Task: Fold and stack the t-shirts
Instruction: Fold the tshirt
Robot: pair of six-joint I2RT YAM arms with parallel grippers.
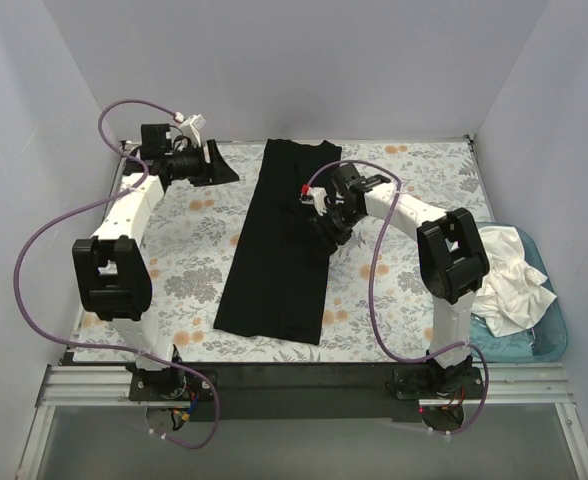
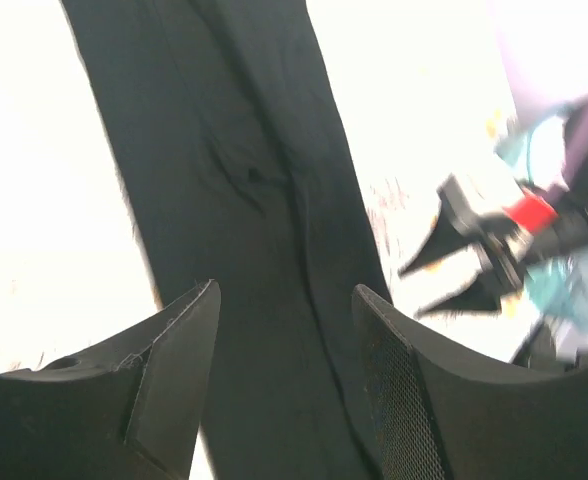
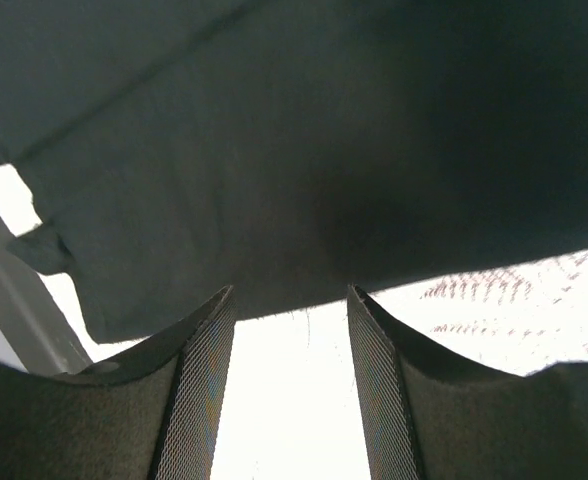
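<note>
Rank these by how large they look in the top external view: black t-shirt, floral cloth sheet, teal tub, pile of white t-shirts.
1. floral cloth sheet
2. black t-shirt
3. teal tub
4. white t-shirts
The last two look close: the pile hides much of the tub, so that order is unsure.

The folded t-shirt lies lengthwise mid-table on the cloth sheet, with the left gripper to its far left, the right gripper at its right edge, and more t-shirts heaped in the tub far right.
</note>
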